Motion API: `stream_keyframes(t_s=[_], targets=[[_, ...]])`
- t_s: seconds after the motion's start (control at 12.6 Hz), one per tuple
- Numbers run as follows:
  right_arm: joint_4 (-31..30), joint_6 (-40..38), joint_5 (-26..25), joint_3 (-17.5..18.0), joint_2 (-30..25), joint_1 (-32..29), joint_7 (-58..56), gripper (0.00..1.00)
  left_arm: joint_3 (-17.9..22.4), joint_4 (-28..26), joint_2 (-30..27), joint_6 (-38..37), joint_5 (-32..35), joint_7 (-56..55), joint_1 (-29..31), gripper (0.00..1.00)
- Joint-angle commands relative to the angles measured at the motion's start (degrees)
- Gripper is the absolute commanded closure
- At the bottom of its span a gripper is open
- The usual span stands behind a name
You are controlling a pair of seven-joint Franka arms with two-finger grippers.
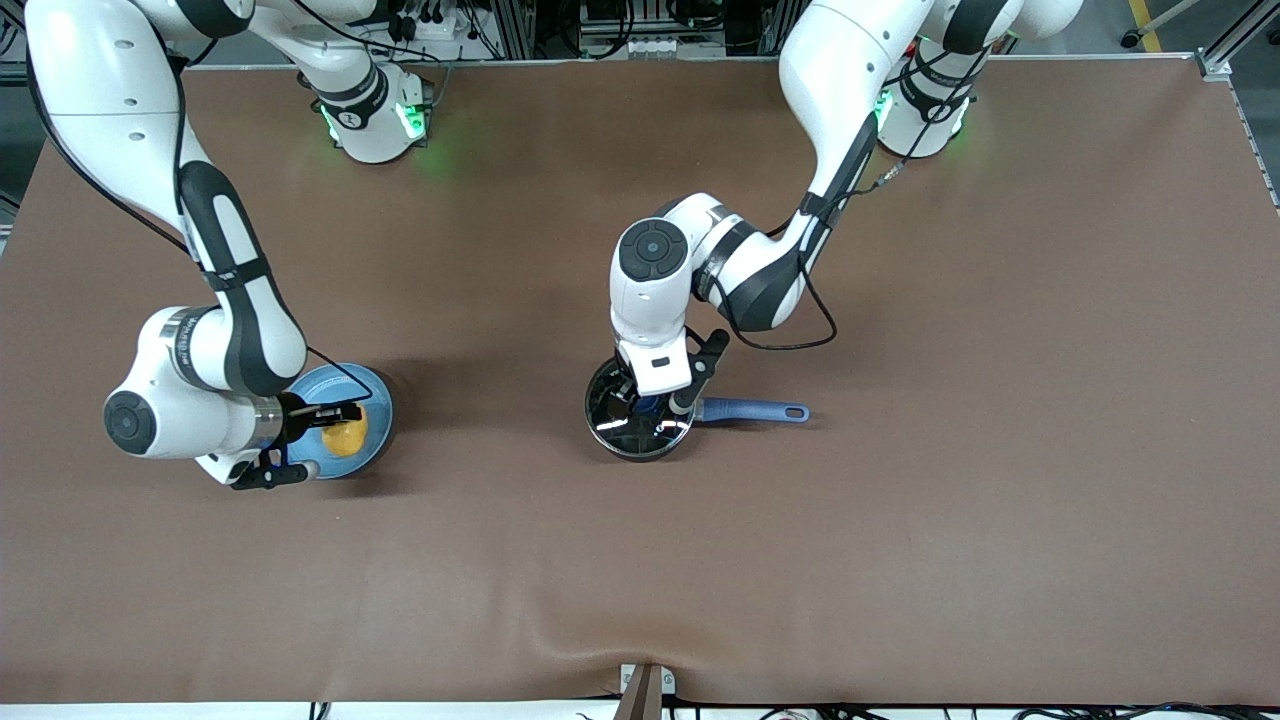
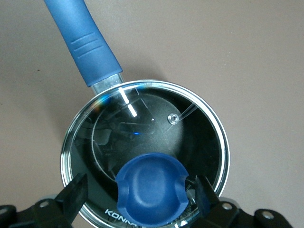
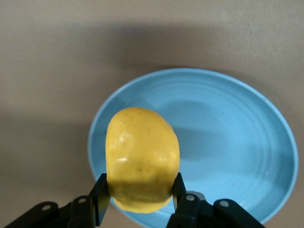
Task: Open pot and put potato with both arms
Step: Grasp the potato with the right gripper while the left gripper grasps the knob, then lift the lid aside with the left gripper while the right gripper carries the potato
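In the front view sits the pot (image 1: 640,425), just below frame centre, and its glass lid (image 2: 147,147) is seen resting on the steel rim. Spread wide above it is the left gripper (image 1: 655,398); its fingers (image 2: 73,190) are held on either side of the lid's blue knob (image 2: 152,187), and no contact with the knob is made out. The pot's blue handle (image 1: 755,411) sticks out above the brown table (image 1: 900,550), its long axis run straight toward the frame's right edge, toward the left arm's end of the table, the holed tip outermost.

Over at the frame's left, the right gripper (image 1: 335,435) is clamped on the potato (image 3: 142,159). In the right wrist view the yellow lump is pinched across its narrow width, long axis upright in the frame, and is held over the blue plate (image 3: 228,152). Whether it is lifted clear of the plate cannot be told.
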Motion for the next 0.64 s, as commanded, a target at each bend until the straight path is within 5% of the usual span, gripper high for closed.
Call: stream_keyframes(t_s=[0.0, 0.4, 0.48, 0.56], targets=[[3.1, -4.4, 1.5, 1.3, -1.7, -0.2, -1.4, 1.00, 0.5, 1.8, 1.2, 0.6, 0.6, -1.3, -0.3, 0.00], [2.9, -6.7, 1.6, 5.6, -5.8, 1.6, 5.5, 1.00, 0.5, 1.7, 1.9, 0.8, 0.6, -1.2, -0.3, 0.00], [2.8, -6.6, 1.6, 5.8, -6.4, 2.8, 7.6, 1.00, 0.5, 1.7, 1.9, 0.9, 0.5, -1.1, -0.3, 0.07], [2.8, -6.7, 1.6, 5.9, -6.8, 3.9, 9.8, 1.00, 0.5, 1.7, 1.9, 0.8, 0.5, -1.1, -0.3, 0.24]])
